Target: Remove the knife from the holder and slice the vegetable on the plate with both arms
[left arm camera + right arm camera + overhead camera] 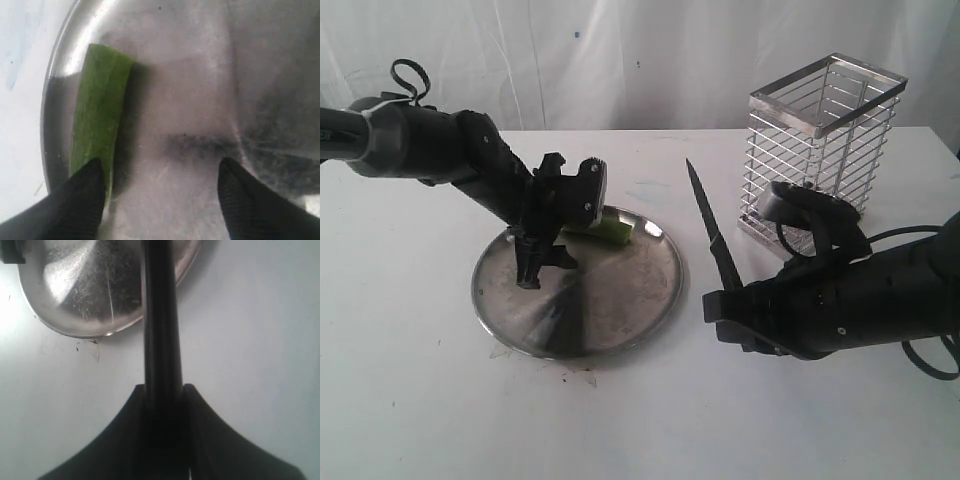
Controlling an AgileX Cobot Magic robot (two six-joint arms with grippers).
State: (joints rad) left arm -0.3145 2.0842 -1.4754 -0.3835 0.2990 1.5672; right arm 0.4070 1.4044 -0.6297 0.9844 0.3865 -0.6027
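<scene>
The vegetable [611, 232], a long green piece with a cut end, lies on the far side of the round steel plate [620, 300]. My left gripper [548, 268] hangs low over the plate, open. In the left wrist view the vegetable [97, 115] runs along the plate [200, 85] near its rim, and one finger [75, 205] overlaps its near end while the left gripper [162, 172] spans bare metal. My right gripper [725, 300] is shut on the knife [705, 215], dark blade pointing up and away, right of the plate. The right wrist view shows the knife [162, 315] clamped in the right gripper [163, 392].
The silver wire-mesh holder [820, 140] stands at the back right, behind my right arm. A white tabletop [410, 400] surrounds the plate, with a white curtain behind. The right wrist view catches the plate [75, 295] edge beyond the blade.
</scene>
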